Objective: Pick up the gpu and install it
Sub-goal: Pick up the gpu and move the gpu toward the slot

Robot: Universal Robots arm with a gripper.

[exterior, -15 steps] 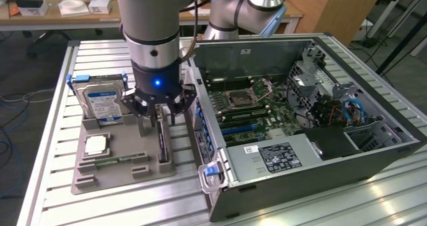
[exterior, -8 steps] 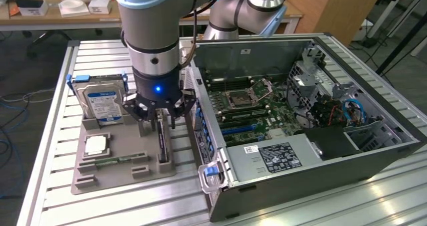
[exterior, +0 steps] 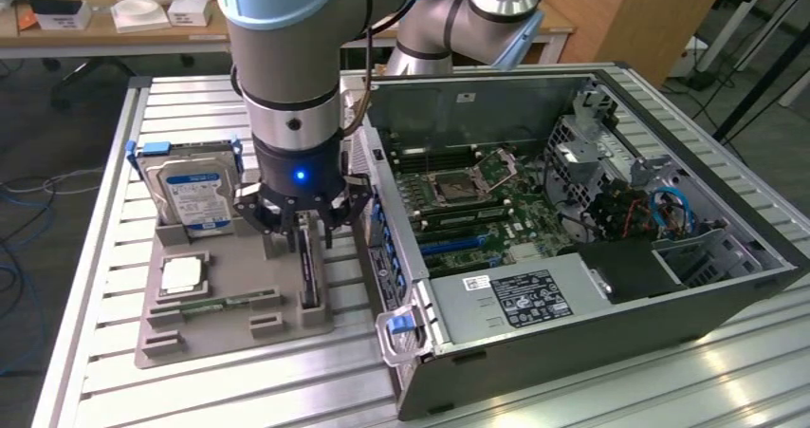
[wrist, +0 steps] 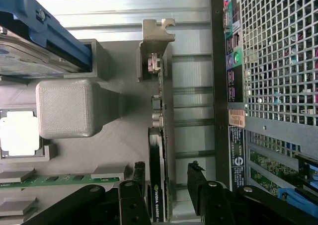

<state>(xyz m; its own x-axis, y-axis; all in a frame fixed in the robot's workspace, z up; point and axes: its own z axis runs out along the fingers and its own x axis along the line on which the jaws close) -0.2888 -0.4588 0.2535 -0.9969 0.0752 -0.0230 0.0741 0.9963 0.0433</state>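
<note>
- At the exterior view's left: hard drive (exterior: 193, 198) stood upright in its holder on the grey fixture tray (exterior: 234, 338). CPU (exterior: 184, 274) is laid flat and memory stick (exterior: 218, 305) is stood on its long edge nearer the camera. All of it is carried on the slatted counter (exterior: 253, 390).
- Further right, at the tray's edge just beside the PC case (exterior: 608, 300): the gpu (exterior: 309, 276) is stood on its long edge in a slot. Its pale metal bracket (wrist: 155, 38) sits at the end away from the fingers.
- Handling (judged): light, stiff, thin board. It is taken as fragile, w/ exposed components on the faces and an edge connector at the bottom. The faces are prob. smooth, so some slip is to be expected.
- Hold (judged): best taken across the two flat faces near the upper edge, approx. mid-length, clear of bracket and connector. A modest squeeze is advised, w/ the card kept vertical.
- The end effector (wrist: 166, 178) is partly open. One of its fingers (wrist: 196, 179) is set on each side of the card, a gap shows on both sides, and nothing is clamped.
- Arm (exterior: 291, 58) pose: the wrist is pointed straight down over the tray, w/ the last link near vertical. The remaining links are folded back above the case.
- At the exterior view's right: the case is laid on its side w/ the panel off and the motherboard (exterior: 494, 210) exposed. The card is not yet installed.
</note>
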